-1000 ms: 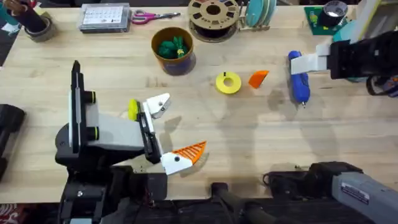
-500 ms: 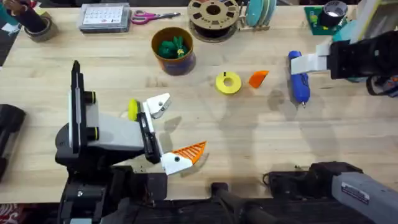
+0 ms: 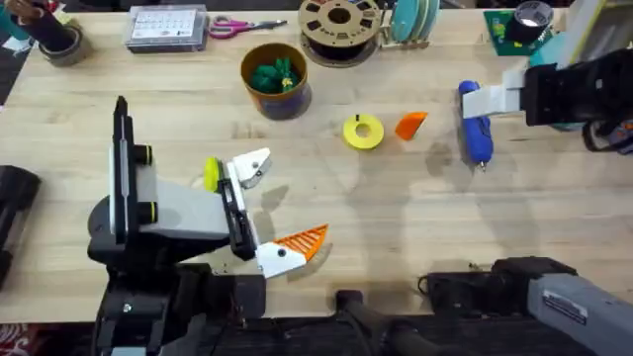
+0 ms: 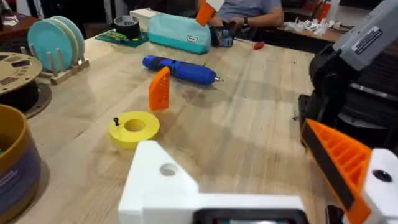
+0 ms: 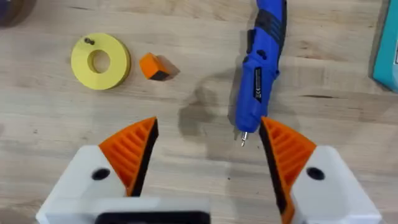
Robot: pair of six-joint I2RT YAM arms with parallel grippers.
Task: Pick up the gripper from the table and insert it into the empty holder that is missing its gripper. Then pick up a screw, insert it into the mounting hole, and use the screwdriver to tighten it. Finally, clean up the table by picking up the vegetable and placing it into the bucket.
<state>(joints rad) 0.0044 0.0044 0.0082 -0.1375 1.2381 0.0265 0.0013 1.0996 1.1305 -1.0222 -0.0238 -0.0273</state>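
The orange ribbed gripper (image 3: 410,125) (image 4: 159,88) (image 5: 152,65) lies on the table beside a yellow ring (image 3: 363,132) that carries a small black screw (image 4: 115,121) (image 5: 91,42). My left gripper (image 3: 277,205) (image 4: 255,174) is open, with nothing in it; one finger is the bare white holder (image 3: 253,166) (image 4: 158,180), the other wears an orange pad (image 4: 339,158). The blue screwdriver (image 3: 475,130) (image 5: 261,68) lies to the right of the orange gripper. My right gripper (image 3: 487,100) (image 5: 208,155) hovers open above the screwdriver. The green vegetable (image 3: 275,74) sits inside the bucket (image 3: 278,99).
A filament spool (image 3: 339,25), a plate rack (image 3: 413,20), scissors (image 3: 242,27) and a clear box (image 3: 166,28) line the far edge. A teal case (image 4: 180,32) and tape roll (image 3: 532,18) sit at the far right. Bare wood spans the middle.
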